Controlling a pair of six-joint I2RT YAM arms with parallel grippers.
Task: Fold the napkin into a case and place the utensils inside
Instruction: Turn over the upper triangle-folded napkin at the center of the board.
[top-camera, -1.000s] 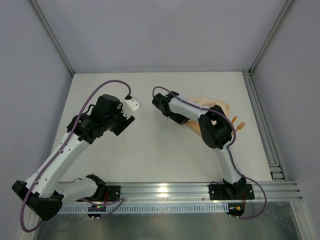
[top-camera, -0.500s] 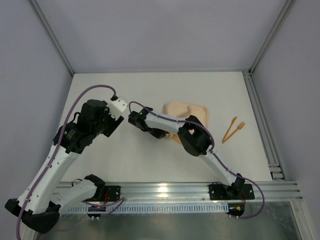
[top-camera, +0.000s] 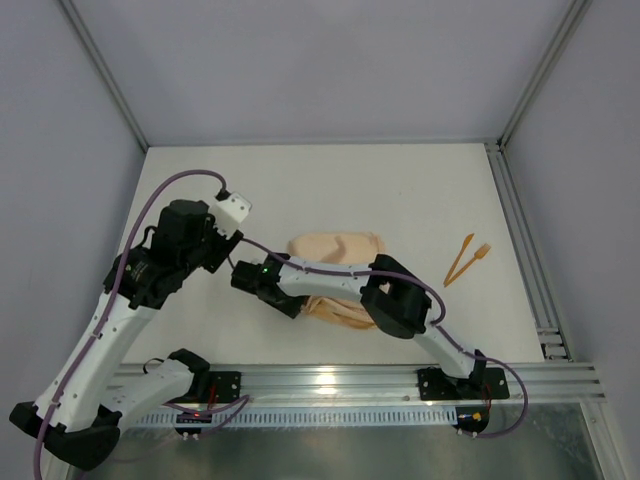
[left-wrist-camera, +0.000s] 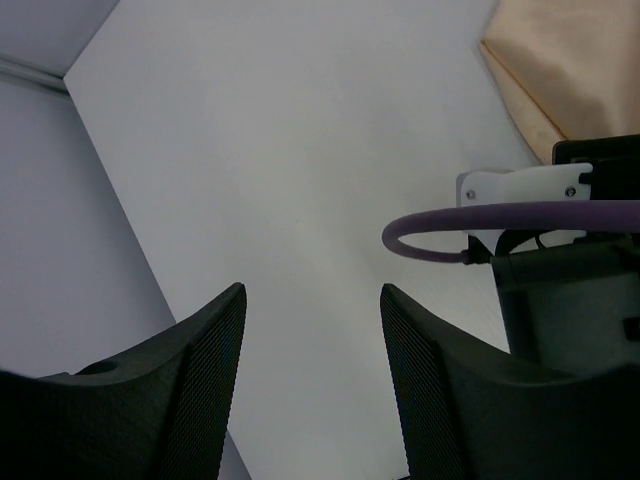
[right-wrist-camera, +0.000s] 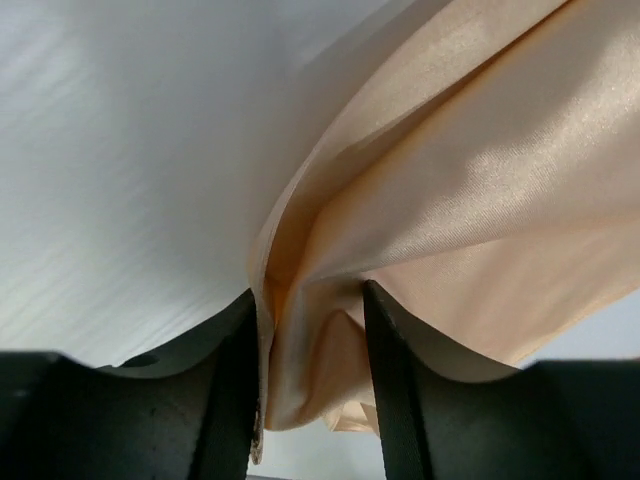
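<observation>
right gripper (right-wrist-camera: 308, 300) - jaws stand apart, with a fold of the napkin (top-camera: 335, 245) sitting loose between them, not clamped as far as i can see. left gripper (left-wrist-camera: 310, 300) is spread with nothing in it, hovering over bare table (top-camera: 400, 190) just left of the cloth.

the napkin lies mid-table, doubled over and rumpled, partly hidden under the right forearm. no pouch shape yet, so i judge we're early in the folding. the 2 utensils (top-camera: 466, 258) lie side by side to the right, well apart from the cloth.

risks from here:
- cloth is bunched up between the right fingers. if that gripper backs off low, a finger can snag the fold and drag it open.
- the layers don't lie flat or lined up. any crease on top of this comes out skewed and the pouch won't hold its shape.
- the fabric has a sheen and the table is smooth - a one-sided pull probably slides the whole napkin instead of folding it.
- the right forearm crosses over the cloth and can brush it on a swing.
- the 2 wrists sit near each other, so clash risk is real if both go for the same edge.
</observation>
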